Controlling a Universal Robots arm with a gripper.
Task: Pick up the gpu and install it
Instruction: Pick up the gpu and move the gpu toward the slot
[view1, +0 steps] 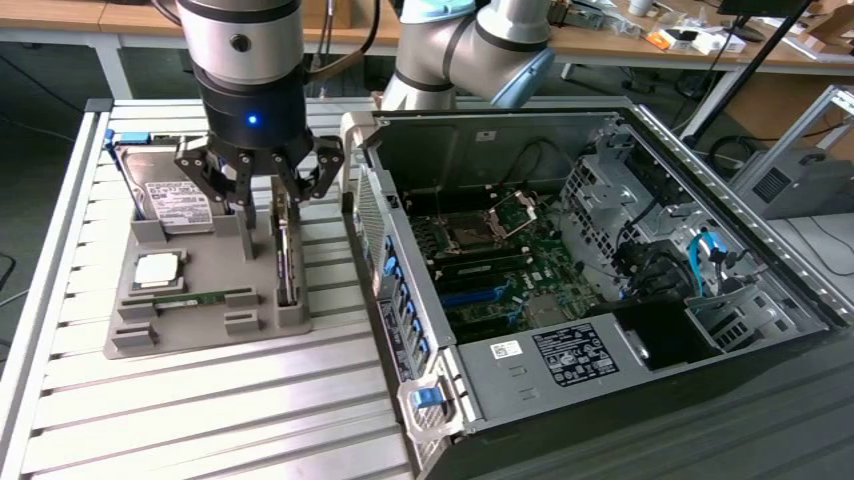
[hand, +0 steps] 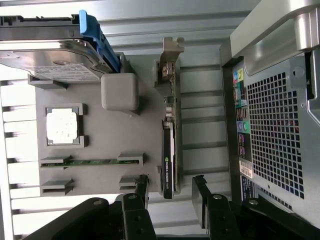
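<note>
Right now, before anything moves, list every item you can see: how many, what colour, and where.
table: one, silvery slatted metal, under everything
tray: one, grey, on the table at the exterior view's left
hard drive: one, silver with white label, at the tray's far end
processor chip: one, silver, in a square tray pocket
memory stick: one, green, on its long edge in the tray's holders
graphics card: one, dark, standing on edge at the tray's side nearest the case
computer case: one, grey, open, exterior view's right
robot arm: one, silver and black, above the tray
jaws: two, black, open, either side of the graphics card
</note>
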